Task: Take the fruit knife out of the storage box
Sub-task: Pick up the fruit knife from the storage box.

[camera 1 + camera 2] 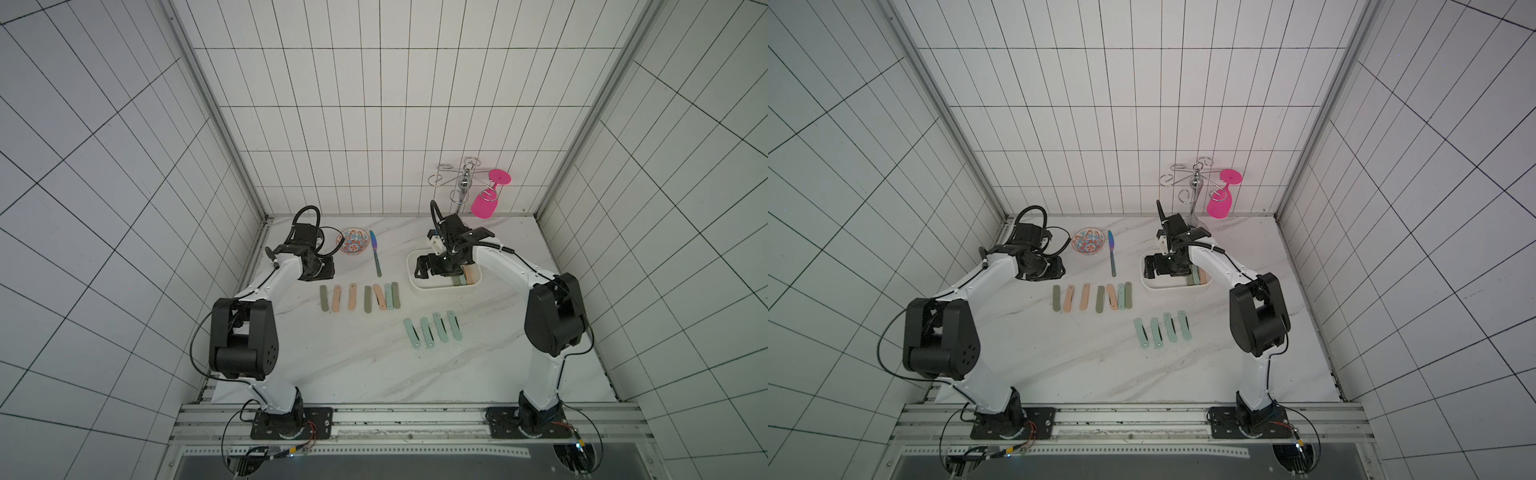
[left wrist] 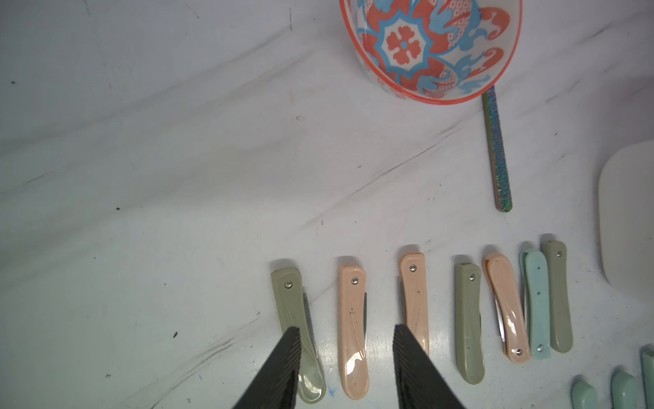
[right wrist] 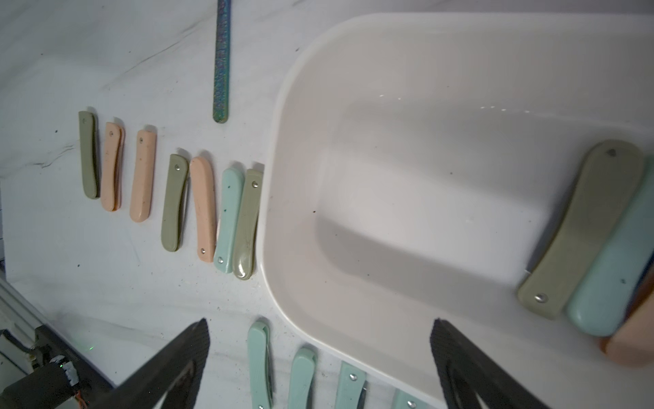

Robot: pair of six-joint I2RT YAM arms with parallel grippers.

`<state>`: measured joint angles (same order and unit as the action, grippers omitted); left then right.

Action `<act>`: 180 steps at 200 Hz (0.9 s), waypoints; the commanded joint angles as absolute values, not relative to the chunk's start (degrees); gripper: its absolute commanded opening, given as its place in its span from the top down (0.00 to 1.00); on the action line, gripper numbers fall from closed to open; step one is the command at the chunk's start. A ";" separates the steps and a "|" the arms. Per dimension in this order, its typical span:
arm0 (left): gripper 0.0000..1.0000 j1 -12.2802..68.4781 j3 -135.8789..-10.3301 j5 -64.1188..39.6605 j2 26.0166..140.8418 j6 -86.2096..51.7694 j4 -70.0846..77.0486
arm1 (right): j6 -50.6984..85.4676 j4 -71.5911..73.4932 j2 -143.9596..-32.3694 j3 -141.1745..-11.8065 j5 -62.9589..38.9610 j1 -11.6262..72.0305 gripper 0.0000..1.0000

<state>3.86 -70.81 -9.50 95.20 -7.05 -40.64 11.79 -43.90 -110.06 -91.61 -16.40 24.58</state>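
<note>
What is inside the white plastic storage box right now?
Three folded fruit knives at one end: olive green knife, pale teal knife, peach knife (only partly seen). Anything beneath them is hidden.

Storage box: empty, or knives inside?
Not empty: the storage box holds an olive knife, a mint knife and a peach knife at one end.

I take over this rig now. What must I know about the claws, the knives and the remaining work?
Left claw: open, empty, near the row of seven folded knives.
Right claw: wide open, empty, above the storage box.
Done: eleven knives lie outside the box, five mint ones included.
Left: three fruit knives inside, together at one end.
</note>
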 commanded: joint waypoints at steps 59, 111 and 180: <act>0.54 5.22 -64.02 -15.28 88.08 -15.28 -32.92 | 14.93 -40.57 -115.39 -91.47 -3.50 19.58 0.17; 0.54 6.14 -63.36 -18.03 86.75 -16.38 -31.82 | 15.07 -38.35 -118.33 -90.45 -1.45 17.82 0.23; 0.54 7.19 -63.44 -19.41 86.88 -17.23 -31.20 | 15.82 -36.31 -121.56 -88.77 -2.13 17.31 0.39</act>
